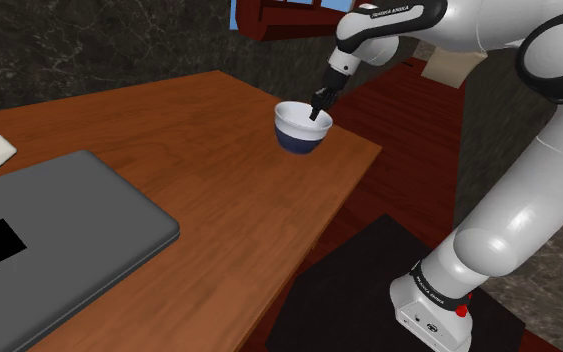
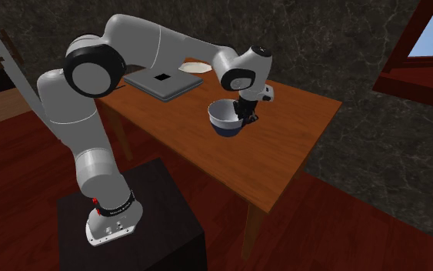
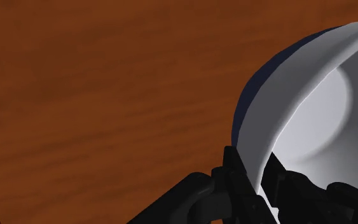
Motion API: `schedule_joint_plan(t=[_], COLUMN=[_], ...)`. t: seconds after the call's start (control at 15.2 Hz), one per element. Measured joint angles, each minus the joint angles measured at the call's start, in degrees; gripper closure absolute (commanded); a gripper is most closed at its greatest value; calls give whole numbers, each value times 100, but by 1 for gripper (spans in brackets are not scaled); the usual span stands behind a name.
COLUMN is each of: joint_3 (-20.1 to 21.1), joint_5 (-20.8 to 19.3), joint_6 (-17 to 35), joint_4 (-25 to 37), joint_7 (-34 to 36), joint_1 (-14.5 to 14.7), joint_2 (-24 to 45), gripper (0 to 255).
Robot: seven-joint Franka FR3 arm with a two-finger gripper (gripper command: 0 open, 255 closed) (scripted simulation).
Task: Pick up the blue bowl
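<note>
Firmly the gripper (image 1: 317,113) clamps the bowl (image 1: 296,137) rim, grey slab (image 1: 79,215) well apart.

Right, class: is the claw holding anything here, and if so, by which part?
Yes: the claw is shut on the bowl, white inside and dark blue outside, gripping it by the rim, one finger inside the wall and one outside.

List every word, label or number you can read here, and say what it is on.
"FRANKA EMIKA", as far as it can be made out: white lettering on the dark band near the wrist of the arm.
White lettering on the dark ring at the arm's base: too small to read.
No text on the bowl, the table or the grey slab.
</note>
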Motion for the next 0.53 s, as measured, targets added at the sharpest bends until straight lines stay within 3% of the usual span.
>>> schedule_joint_plan(t=[0.53], joint_3=[-12], joint_5=[-79], joint_6=[-549], joint_4=[448], joint_7=[145], joint_1=[-9], joint_2=[-119], gripper=[255])
